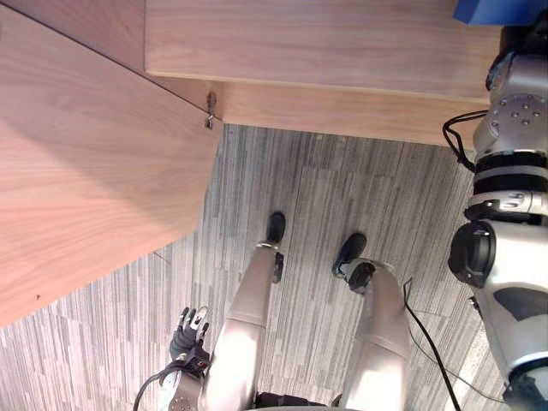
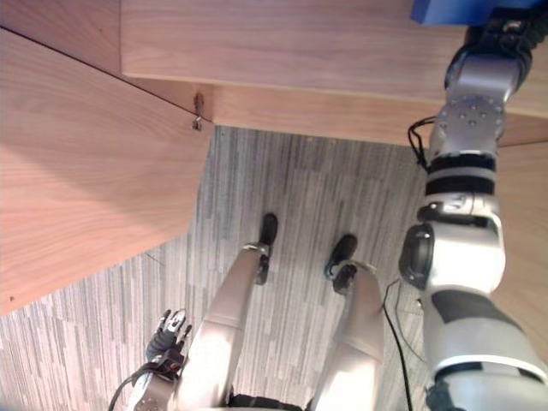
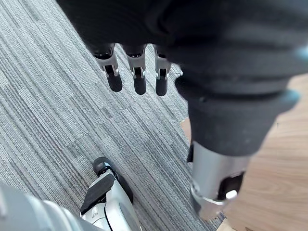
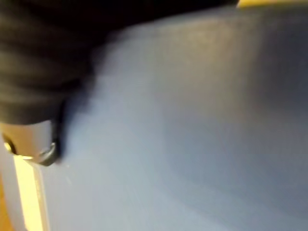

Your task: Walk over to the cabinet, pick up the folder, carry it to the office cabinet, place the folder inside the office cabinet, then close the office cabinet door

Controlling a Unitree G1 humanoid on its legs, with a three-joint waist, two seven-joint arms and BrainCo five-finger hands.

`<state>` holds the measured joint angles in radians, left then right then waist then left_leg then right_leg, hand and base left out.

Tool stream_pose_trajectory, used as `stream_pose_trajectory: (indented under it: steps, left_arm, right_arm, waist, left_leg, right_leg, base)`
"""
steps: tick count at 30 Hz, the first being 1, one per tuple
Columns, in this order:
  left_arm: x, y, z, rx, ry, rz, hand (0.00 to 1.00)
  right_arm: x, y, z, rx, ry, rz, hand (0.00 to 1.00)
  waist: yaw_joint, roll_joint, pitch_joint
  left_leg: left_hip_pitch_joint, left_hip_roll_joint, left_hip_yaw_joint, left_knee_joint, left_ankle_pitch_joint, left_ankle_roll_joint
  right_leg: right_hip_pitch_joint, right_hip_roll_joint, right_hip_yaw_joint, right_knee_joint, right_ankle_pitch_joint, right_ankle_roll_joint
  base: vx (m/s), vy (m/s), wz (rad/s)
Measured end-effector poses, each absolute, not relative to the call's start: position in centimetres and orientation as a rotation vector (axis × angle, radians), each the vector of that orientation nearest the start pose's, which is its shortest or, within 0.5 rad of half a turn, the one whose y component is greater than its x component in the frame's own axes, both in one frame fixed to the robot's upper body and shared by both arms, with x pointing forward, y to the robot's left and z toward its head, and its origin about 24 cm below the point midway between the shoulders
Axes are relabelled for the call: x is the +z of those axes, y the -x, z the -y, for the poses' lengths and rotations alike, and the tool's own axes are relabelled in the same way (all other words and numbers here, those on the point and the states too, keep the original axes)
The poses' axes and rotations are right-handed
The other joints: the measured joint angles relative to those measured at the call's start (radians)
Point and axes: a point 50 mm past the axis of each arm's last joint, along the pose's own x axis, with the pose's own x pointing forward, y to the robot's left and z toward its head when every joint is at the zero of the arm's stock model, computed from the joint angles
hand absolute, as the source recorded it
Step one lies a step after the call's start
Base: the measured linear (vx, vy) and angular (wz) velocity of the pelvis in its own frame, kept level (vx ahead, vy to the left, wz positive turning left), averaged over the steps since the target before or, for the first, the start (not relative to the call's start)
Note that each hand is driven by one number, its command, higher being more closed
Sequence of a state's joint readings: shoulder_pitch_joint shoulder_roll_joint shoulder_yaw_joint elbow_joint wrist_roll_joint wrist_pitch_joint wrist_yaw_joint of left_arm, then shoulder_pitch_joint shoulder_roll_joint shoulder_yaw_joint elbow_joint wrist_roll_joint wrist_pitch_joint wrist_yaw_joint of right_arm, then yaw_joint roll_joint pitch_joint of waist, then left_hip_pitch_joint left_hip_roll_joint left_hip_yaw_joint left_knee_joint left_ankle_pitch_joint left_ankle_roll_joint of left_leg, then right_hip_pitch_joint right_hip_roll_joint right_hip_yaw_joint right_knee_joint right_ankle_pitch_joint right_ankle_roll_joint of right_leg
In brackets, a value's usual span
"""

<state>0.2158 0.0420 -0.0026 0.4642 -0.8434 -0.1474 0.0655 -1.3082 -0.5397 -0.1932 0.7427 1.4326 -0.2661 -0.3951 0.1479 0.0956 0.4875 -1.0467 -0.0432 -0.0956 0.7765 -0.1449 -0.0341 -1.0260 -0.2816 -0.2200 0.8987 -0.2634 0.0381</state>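
Left hand (image 1: 189, 332) hangs low over the carpet (image 1: 342, 188), fingers (image 3: 139, 84) straight and loosely apart, holding nothing. Up at the wooden cabinet (image 1: 317, 43), beside its open door (image 1: 86, 171), the right hand (image 2: 507, 30) rests against the blue folder (image 4: 192, 120); whether it grips I cannot tell.

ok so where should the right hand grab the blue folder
Likely the edge nearest the robot, pinched from the front: the blue folder seems to be up on edge at the open cabinet, its broad face against the palm. The right hand sits close against it.
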Motion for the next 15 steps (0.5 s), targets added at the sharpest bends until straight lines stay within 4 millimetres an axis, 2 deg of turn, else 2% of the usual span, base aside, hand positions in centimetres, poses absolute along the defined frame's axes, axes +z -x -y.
stream_pose_trajectory:
  steps: [5,9,12,15]
  left_arm:
    - [-9.4,-15.8,-18.5,0.476,0.741,-0.494,0.00]
    - [-9.3,-15.9,-18.6,0.482,0.743,-0.491,0.00]
    - [-9.3,-15.9,-18.6,0.490,0.747,-0.490,0.00]
    - [-9.3,-15.8,-18.7,0.492,0.749,-0.490,0.00]
  right_arm:
    - [35.7,-37.5,26.2,-0.209,-1.312,0.652,0.00]
    - [37.0,-37.2,25.7,-0.180,-1.307,0.677,0.00]
    - [37.5,-37.1,25.3,-0.193,-1.208,0.694,0.00]
    - [38.6,-36.8,24.9,-0.179,-1.170,0.711,0.00]
  waist:
    - [0.000,-0.006,0.004]
    - [-0.003,-0.011,0.007]
    - [-0.005,-0.015,0.009]
    - [-0.001,-0.016,0.009]
  left_leg:
    - [0.000,0.002,-0.012,-0.022,0.016,-0.007]
    - [0.000,0.002,-0.019,-0.036,0.026,-0.012]
    - [0.000,0.003,-0.023,-0.042,0.031,-0.014]
    - [0.004,0.011,-0.016,-0.073,0.047,-0.010]
  right_leg:
    - [-0.001,0.002,-0.016,-0.006,0.001,-0.001]
    - [-0.001,0.003,-0.024,-0.012,0.003,-0.004]
    - [-0.001,0.004,-0.028,-0.015,0.005,-0.008]
    - [0.005,0.011,-0.036,-0.050,0.030,-0.047]
  base:
    - [0.00,-0.024,0.07]
    - [-0.01,-0.011,0.04]
    - [0.00,-0.004,0.01]
    - [-0.01,0.000,-0.06]
